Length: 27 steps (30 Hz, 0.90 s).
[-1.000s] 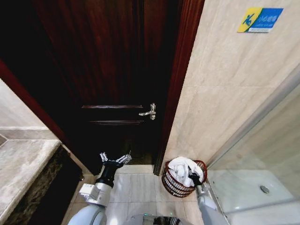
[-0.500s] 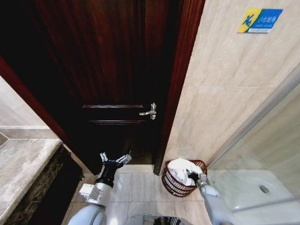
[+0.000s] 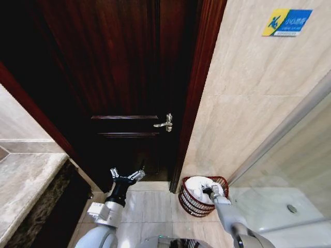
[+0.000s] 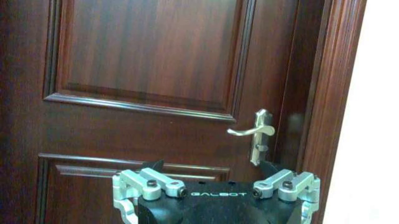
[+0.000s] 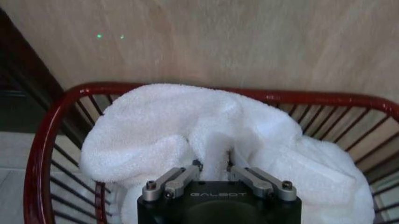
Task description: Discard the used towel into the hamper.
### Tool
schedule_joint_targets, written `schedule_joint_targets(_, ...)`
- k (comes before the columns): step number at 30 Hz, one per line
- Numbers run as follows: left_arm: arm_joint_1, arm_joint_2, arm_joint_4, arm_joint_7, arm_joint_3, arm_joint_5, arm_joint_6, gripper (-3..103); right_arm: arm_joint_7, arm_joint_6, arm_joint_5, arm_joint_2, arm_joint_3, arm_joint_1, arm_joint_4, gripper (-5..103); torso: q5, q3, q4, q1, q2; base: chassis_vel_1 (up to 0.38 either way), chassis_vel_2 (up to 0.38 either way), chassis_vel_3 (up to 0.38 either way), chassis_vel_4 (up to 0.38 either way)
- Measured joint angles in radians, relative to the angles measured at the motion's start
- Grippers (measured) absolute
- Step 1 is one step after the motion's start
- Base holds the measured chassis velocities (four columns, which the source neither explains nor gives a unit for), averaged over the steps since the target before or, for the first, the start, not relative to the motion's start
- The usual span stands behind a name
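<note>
The hamper (image 3: 183, 197), a small round red-brown wire basket, stands on the floor tiles by the door frame; its rim (image 5: 46, 130) curves around the load. The white towel (image 3: 197, 184) lies bunched inside it, heaped about level with the rim. My right gripper (image 3: 209, 191) reaches down into the hamper. In the right wrist view its fingers (image 5: 182, 178) pinch a raised fold of the towel (image 5: 168, 126). My left gripper (image 3: 125, 176) hangs open in front of the door, well left of the hamper, with nothing between its fingers (image 4: 146, 182).
A dark wooden door (image 3: 119, 77) with a silver lever handle (image 3: 164, 123) is straight ahead. A marble counter (image 3: 26, 181) is at the left and a glass shower partition (image 3: 289, 170) at the right. Beige floor tiles (image 3: 150, 204) lie between my arms.
My right gripper has gone down into the hamper with the towel, which now sits lower inside the rim. The left arm has not moved.
</note>
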<state>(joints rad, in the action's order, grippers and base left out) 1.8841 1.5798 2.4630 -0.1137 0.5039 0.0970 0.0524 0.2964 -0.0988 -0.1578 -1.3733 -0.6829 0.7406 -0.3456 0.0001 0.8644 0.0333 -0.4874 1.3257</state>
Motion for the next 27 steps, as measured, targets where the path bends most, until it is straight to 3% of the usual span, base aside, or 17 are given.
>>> schedule_joint_targets(16,0.0,0.0,0.0,0.0,0.0,0.0,0.0,100,0.003,0.0,-0.029,0.019,-0.001,0.001,0.061,10,-0.0003,0.0,-0.0001,0.0,0.0,-0.003,0.002,0.002,-0.003)
schedule_joint_targets(27,0.0,0.0,0.0,0.0,0.0,0.0,0.0,100,0.003,0.056,-0.042,0.01,-0.009,-0.028,0.109,10,-0.0004,0.0,-0.0002,0.0,0.0,0.0,0.0,0.0,0.0)
